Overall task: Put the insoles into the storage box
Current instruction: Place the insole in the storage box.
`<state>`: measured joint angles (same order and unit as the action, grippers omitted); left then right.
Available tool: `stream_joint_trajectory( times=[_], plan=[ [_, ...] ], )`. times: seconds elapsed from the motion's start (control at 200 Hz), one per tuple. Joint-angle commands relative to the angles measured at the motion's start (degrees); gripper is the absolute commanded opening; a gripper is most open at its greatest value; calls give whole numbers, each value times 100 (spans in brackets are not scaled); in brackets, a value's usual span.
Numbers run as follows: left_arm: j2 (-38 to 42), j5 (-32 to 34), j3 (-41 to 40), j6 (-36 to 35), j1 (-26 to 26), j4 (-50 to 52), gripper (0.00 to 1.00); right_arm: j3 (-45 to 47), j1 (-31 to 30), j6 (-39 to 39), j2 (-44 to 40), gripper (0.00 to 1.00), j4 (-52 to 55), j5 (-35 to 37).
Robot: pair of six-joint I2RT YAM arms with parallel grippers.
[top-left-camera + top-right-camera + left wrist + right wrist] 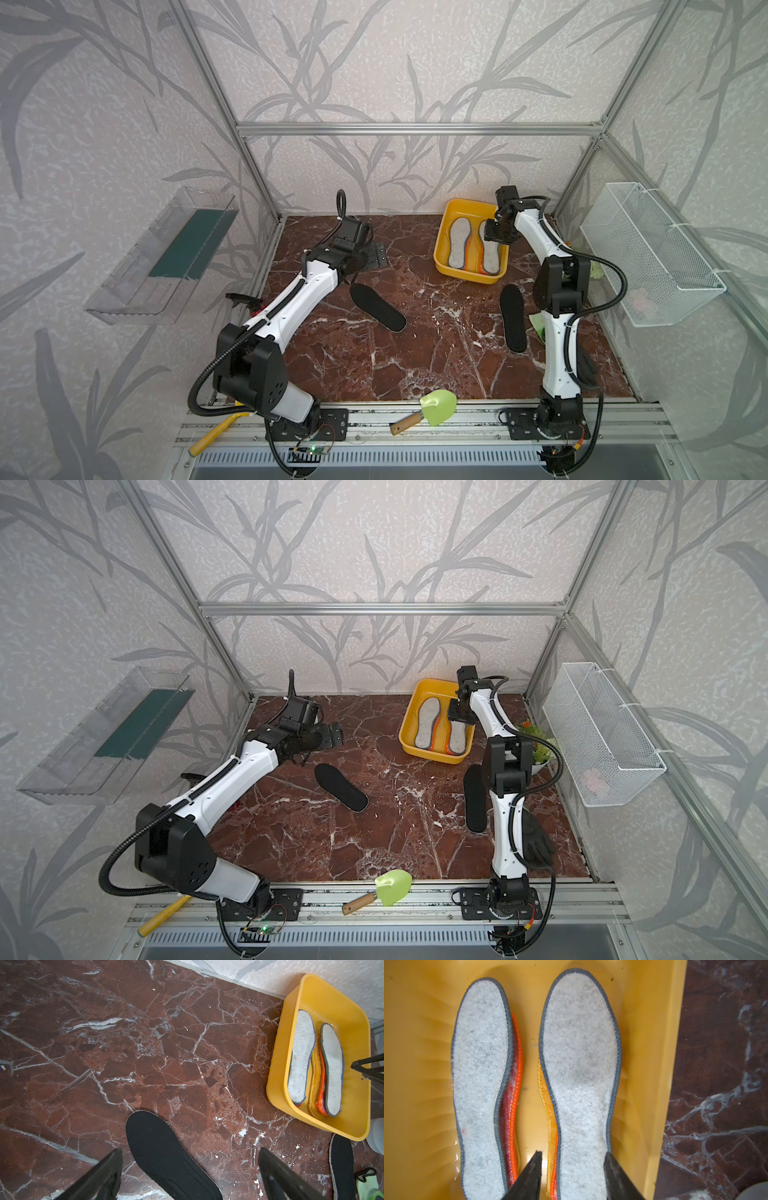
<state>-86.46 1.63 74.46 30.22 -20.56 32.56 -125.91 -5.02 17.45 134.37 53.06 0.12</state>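
Brown marble desk [415, 353]. Yellow box [442, 245], far right, holding two grey felt insoles [458, 243]. Two black insoles [377, 307] lying on desk, centre and right: probably light, thin, floppy; pinch an edge. Both apart: left gripper [190, 1150] over centre one, right gripper [573, 1153] over box.

A lab test cell dressed as a home: silver aluminium frame bars [415, 129] hold grey leaf-patterned wallpaper panels [374, 62] around a red-brown marble-patterned tabletop [415, 365].

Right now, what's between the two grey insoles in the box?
An orange rim peeks from under one grey insole, a yellow edge from under the other grey insole, with bare box floor between them; the right wrist view shows it.
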Motion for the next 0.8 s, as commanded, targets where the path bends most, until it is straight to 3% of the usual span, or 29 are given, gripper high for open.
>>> stream_joint_trajectory(
  times=[0.0,0.34,0.56,0.675,0.795],
  plan=[
    [26,79,-63,59,42,104,99,-59,9,-22,-198,48,195,-50],
    [-302,62,0,455,161,723,99,832,-2,-163,-1175,48,-283,-976],
    [-531,-219,-506,1073,236,964,99,1822,-49,-908,-2151,49,-764,-2795],
    [-669,-405,-781,1255,245,990,99,2162,-316,-1411,-2517,49,-694,-3501],
    [-677,-504,-964,1410,245,1021,99,2311,-908,-2015,-2733,49,-362,-3489]
  ],
)
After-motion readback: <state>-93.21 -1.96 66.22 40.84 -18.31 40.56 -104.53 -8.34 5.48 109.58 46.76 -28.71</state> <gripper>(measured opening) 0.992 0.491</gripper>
